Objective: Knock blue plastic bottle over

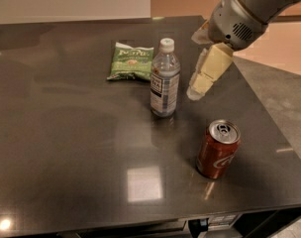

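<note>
The blue plastic bottle [165, 78] stands upright near the middle of the dark table [66, 148]. It is clear and bluish with a white cap and a white-and-dark-blue label. My gripper [196, 92] hangs from the grey arm at the upper right, its cream fingers pointing down and left. It is just to the right of the bottle, at about label height, with a small gap between them.
A red soda can [218, 149] stands upright in front of and to the right of the bottle. A green snack bag [131, 61] lies flat behind and to the left of the bottle. The table's right edge runs close past the can.
</note>
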Controlling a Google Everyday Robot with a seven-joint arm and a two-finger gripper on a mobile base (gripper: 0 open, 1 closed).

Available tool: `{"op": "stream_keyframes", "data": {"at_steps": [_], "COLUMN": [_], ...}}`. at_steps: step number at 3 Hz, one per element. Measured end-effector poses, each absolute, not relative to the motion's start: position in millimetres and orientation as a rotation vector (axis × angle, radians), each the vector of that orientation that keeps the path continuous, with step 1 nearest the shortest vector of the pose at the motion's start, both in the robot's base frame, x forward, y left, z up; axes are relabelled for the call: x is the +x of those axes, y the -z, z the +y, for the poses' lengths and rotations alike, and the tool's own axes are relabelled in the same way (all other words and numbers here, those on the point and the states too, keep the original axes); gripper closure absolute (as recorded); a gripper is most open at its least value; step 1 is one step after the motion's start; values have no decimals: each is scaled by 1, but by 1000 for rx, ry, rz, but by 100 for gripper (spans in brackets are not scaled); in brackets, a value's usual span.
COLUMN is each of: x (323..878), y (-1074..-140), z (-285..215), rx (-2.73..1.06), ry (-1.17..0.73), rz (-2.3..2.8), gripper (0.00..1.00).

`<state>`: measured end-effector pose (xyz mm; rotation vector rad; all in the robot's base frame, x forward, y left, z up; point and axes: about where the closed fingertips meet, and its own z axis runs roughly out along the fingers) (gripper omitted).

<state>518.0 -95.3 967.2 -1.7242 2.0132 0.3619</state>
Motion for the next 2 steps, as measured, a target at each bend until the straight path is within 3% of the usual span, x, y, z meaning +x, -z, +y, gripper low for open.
{"op": "stream_keyframes", "data": {"at_steps": [2], "x": [529], "y": [-946], "z": [-57], "rx": [-1662], "ry": [-492], "rz": [1955], "gripper": [0]}}
